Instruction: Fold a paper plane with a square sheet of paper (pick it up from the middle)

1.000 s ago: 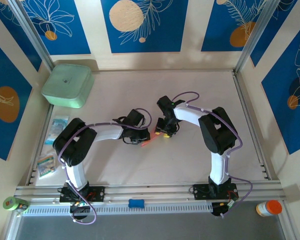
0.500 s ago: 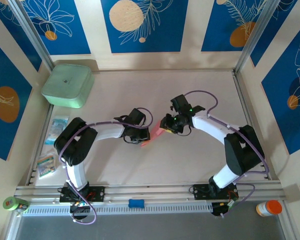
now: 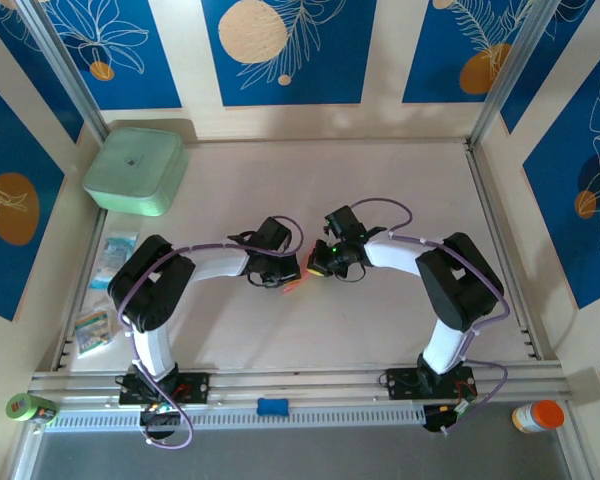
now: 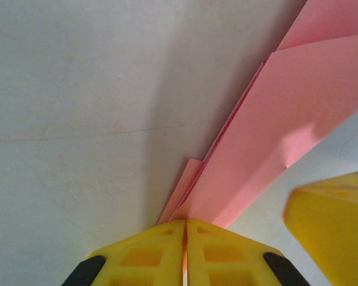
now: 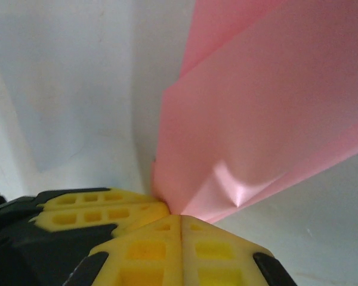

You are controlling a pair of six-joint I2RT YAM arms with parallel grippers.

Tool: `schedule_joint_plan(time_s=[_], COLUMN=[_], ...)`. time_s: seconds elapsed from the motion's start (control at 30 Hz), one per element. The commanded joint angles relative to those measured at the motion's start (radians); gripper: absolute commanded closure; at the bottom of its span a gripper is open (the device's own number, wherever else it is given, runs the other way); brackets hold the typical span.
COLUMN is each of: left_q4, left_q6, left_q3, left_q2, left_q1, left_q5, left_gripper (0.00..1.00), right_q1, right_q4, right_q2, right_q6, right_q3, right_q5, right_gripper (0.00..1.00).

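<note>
Mid-counter [image 3: 380, 330], top view: both arms are meeting nose to nose.

Left end effector [image 3: 288, 276] [image 4: 185, 223]: yellow jaws are pressing shut, pinching the pointed near end of the sheet of paper [image 4: 274, 137].

Right end effector [image 3: 316, 269] [image 5: 180, 217]: jaws are also closing flat on the same sheet [image 5: 268, 107], gripping a folded corner; a small dent is showing just above the pinch.

The paper is pink and folded into several layers, fanning away from both grips. From above, a red sliver [image 3: 293, 287] is peeking out between the two tips.

Whether the sheet is lying on the counter cannot be told.

Mint-green box [image 3: 135, 170] is sitting at the far left corner, well apart; clear packets [image 3: 110, 255] are lying along the left edge.
</note>
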Motion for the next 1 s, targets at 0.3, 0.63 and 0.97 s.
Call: schedule_joint_plan(time_s=[0.3, 0.63, 0.97], left_q4=[-0.014, 0.046, 0.098], left_q6=[-0.090, -0.017, 0.052], left_q3=[-0.057, -0.038, -0.023], left_q2=[0.030, -0.098, -0.065], left_q1=[-0.011, -0.004, -0.008], left_q5=[-0.013, 0.018, 0.124], left_gripper=[0.90, 0.80, 0.82], right_q1=[-0.008, -0.054, -0.102], right_q4=[0.034, -0.081, -0.177], right_q2=[0.085, 0.133, 0.222], right_q6=[-0.011, -0.132, -0.309], right_q3=[0.037, 0.010, 0.108], right_q5=[-0.057, -0.048, -0.097], right_gripper=[0.96, 0.96, 0.97])
